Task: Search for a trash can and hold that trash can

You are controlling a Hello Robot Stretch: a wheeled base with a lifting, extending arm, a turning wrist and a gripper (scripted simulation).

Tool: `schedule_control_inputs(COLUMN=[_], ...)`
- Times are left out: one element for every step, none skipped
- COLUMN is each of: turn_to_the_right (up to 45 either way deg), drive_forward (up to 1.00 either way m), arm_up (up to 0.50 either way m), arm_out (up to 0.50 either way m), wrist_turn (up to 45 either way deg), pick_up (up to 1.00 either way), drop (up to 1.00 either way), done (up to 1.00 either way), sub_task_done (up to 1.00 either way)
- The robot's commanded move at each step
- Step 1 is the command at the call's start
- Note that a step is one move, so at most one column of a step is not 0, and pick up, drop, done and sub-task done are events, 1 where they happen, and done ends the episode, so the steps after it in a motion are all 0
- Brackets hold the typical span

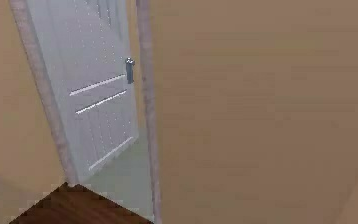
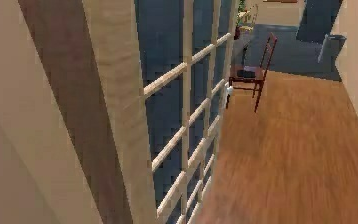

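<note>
Two worries here: the tan wall (image 1: 257,110) and white door (image 1: 92,90) sit right up close in the forward view, so driving ahead would likely bump them. A careless turn could also clip the glass-paned partition (image 2: 187,100) filling the arm side view's left. Wood floor (image 2: 287,150) runs up to a chair (image 2: 252,72) at upper right. A grey-blue bin-like shape (image 2: 333,47) beyond it might be the trash can, but it's too small to say. As for the gripper, can't tell its state.
</note>
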Motion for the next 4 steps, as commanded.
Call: schedule_control_inputs(turn_to_the_right=[-42.0,0.0,0.0,0.0], drive_forward=[0.0,0.0,0.0,0.0], arm_up=[0.0,0.24,0.0,0.0], arm_out=[0.0,0.0,0.44,0.44], wrist_turn=[0.0,0.0,0.0,0.0], pick_up=[0.0,0.0,0.0,0.0], drop=[0.0,0.0,0.0,0.0], done=[0.0,0.0,0.0,0.0], sub_task_done=[0.0,0.0,0.0,0.0])
